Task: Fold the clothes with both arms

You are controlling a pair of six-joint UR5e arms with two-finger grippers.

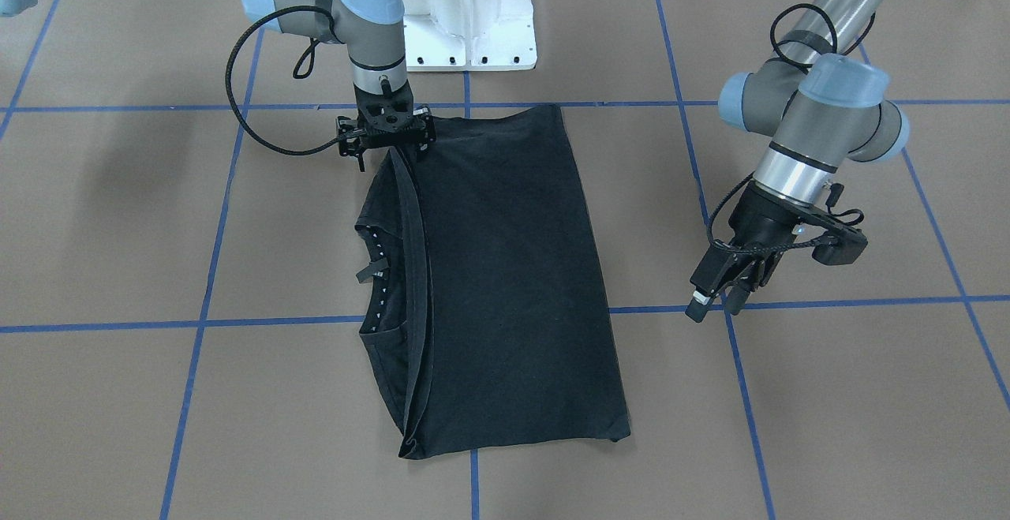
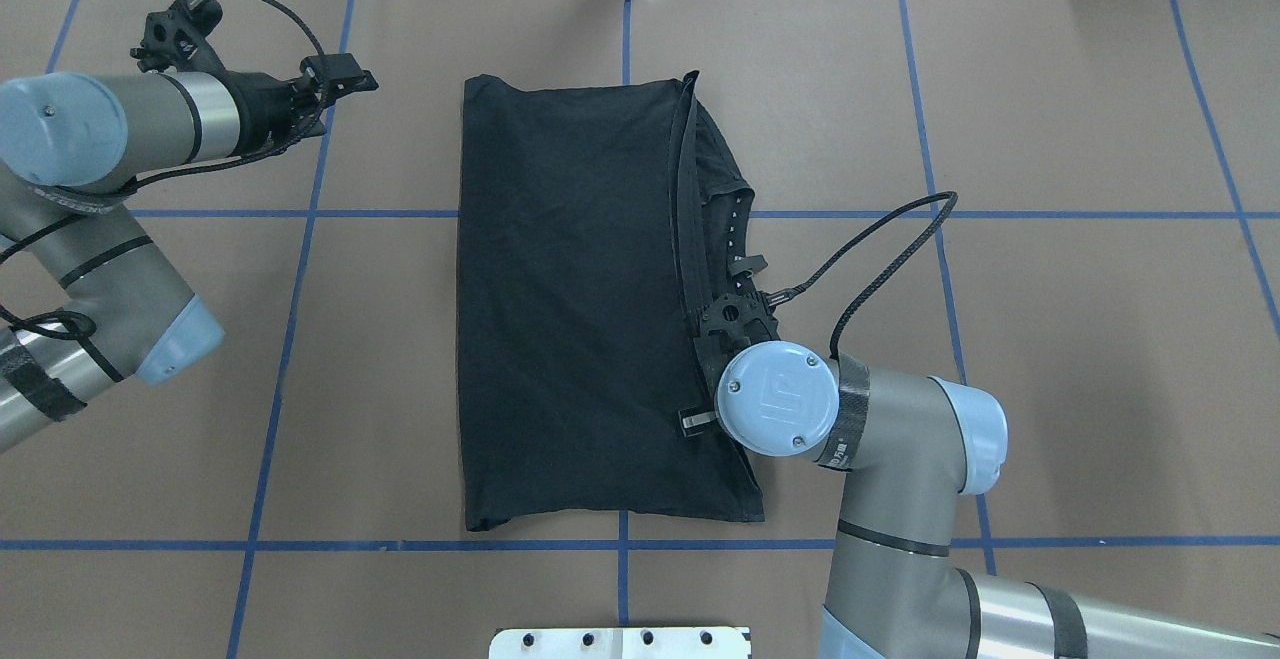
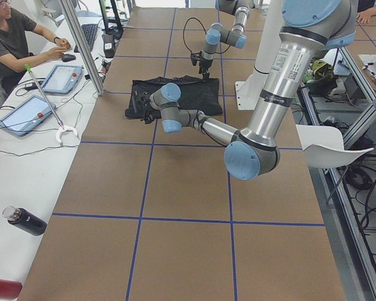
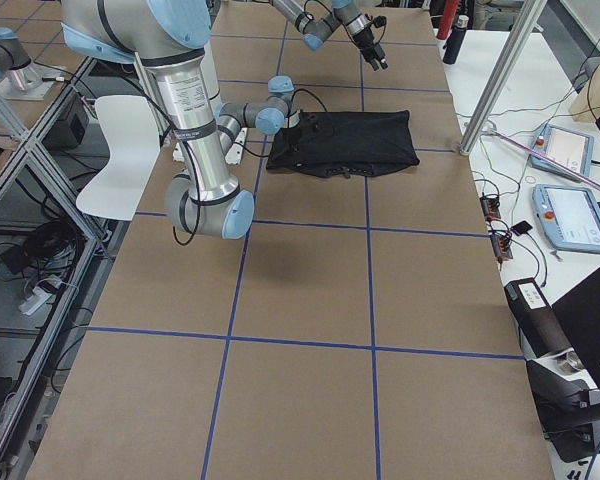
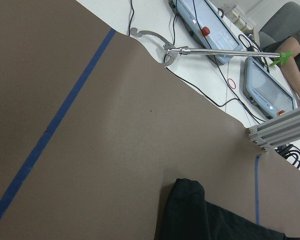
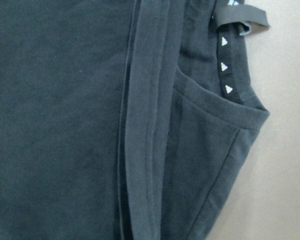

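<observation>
Right arm (image 2: 880,439), fingers obscured, above T-shirt (image 2: 560,289)

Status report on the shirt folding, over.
Left gripper open, off the shirt. Right gripper low over shirt's folded edge, grip unclear. Shirt folded lengthwise, flat. No obstruction seen.

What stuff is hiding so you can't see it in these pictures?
- Right claw, open or shut: in the overhead view its own wrist covers it. In the front view it is black against the black T-shirt.
- T-shirt's lower layers: the folded top layer hides them in every view.
- Person: the left wrist view's edge cuts off all but an arm.
- Any writing on the bottle: too small in the left side view.
</observation>
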